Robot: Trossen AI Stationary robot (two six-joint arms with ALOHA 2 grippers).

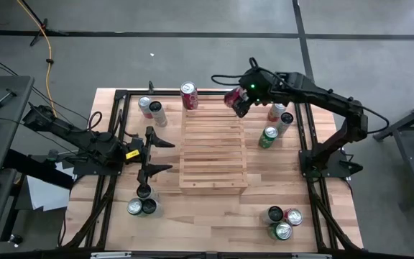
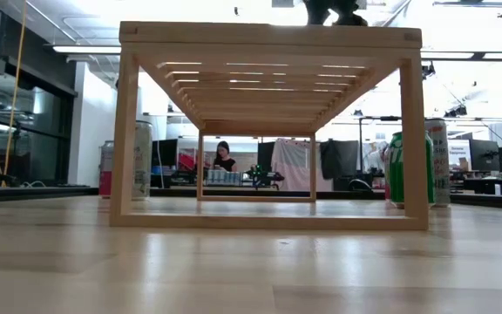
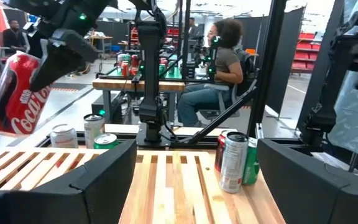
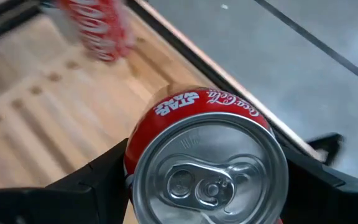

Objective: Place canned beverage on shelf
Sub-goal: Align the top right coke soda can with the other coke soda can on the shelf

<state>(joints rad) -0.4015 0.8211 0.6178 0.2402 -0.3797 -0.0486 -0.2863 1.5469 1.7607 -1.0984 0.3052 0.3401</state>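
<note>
The red cola can (image 1: 233, 97) hangs tilted in the right gripper (image 1: 238, 101), above the far right corner of the shelf (image 1: 213, 155), not resting on the slats. The right fingers (image 4: 98, 177) clasp it on both sides; the right wrist view looks down on its silver lid and pull tab, with white script and "STAR" lettering on the red wall. From the left wrist view the same can (image 3: 17, 93) shows slanted, held in the air.

The tabletop (image 1: 286, 183) is pale butcher-block wood inside a black frame, standing on a grey floor crossed by dark lines. The shelf, a light-wood rack of parallel slats, sits in the middle. Another red can (image 1: 189, 96) stands upright at the shelf's far edge. Two cans (image 1: 152, 109) stand near the far left corner, a green can (image 1: 268, 137) and two more to the shelf's right, three cans (image 1: 283, 220) at the near right, and three (image 1: 141, 207) at the near left. In the low view the room beyond holds desks, monitors and a seated person (image 2: 224, 157); the left wrist view shows another seated person (image 3: 219, 68).

The left gripper (image 1: 157, 155) waits just left of the shelf with its fingers spread and nothing between them. In the low view the held can is hidden above the shelf top, and only a dark bit of the arm shows there. The labels of the far cans are too small to read from above.
</note>
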